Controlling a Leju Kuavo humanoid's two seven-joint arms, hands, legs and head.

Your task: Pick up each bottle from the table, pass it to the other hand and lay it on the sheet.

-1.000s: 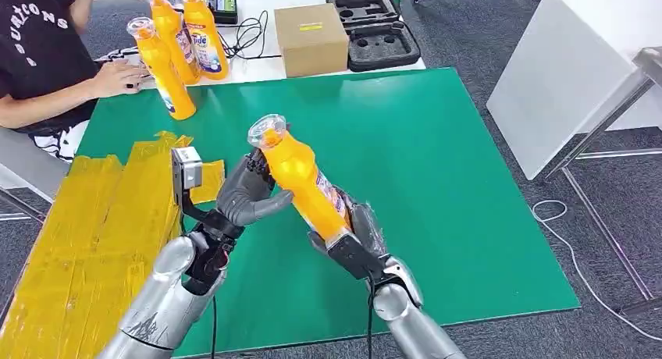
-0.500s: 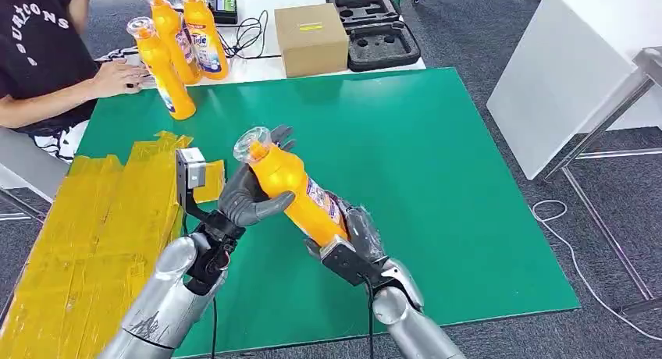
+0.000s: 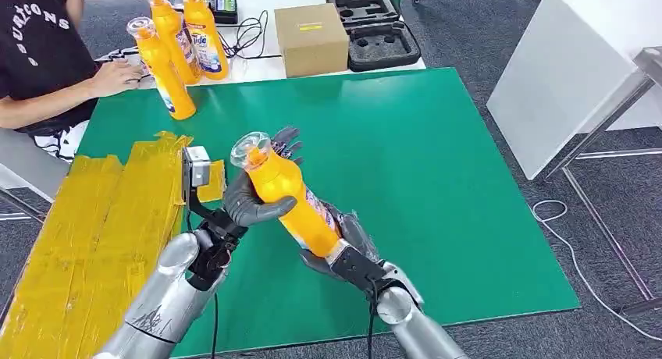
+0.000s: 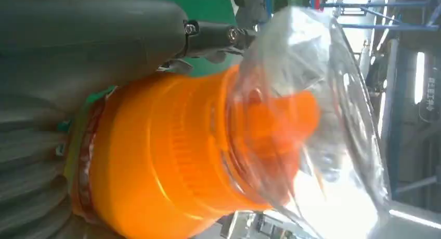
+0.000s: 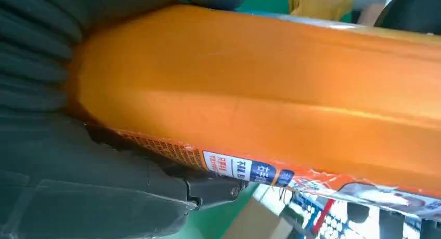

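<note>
**Bottle between both my hands above the green mat**

I have the orange bottle [image 3: 287, 193] in the air over the near left part of the green mat [image 3: 437, 179], tilted, its clear cap [image 3: 251, 149] leaning toward the yellow sheet [image 3: 94, 234]. My right hand [image 3: 343, 238] grips the bottle's base from below, fingers wrapped around the lower body; in my right wrist view the label [image 5: 244, 169] runs along the bottle just beside my fingers. My left hand [image 3: 254, 195] is at the bottle's upper part, thumb pressed across the shoulder on my side and fingers [image 3: 286, 140] spread behind the neck. In my left wrist view the orange shoulder and the cap under clear wrap lie against my palm [image 4: 78, 52]; I cannot tell how firmly those fingers hold.

The yellow sheet covers the mat's left edge, just beside my left wrist. At the mat's far left corner one more bottle [image 3: 162, 69] stands upright, and two others [image 3: 193, 33] stand just beyond it on the white table [image 3: 258, 62]. A person's hand [image 3: 117, 76] rests beside them. A cardboard box [image 3: 311, 37] and a black foam case [image 3: 375, 31] sit past the mat's far edge.
</note>
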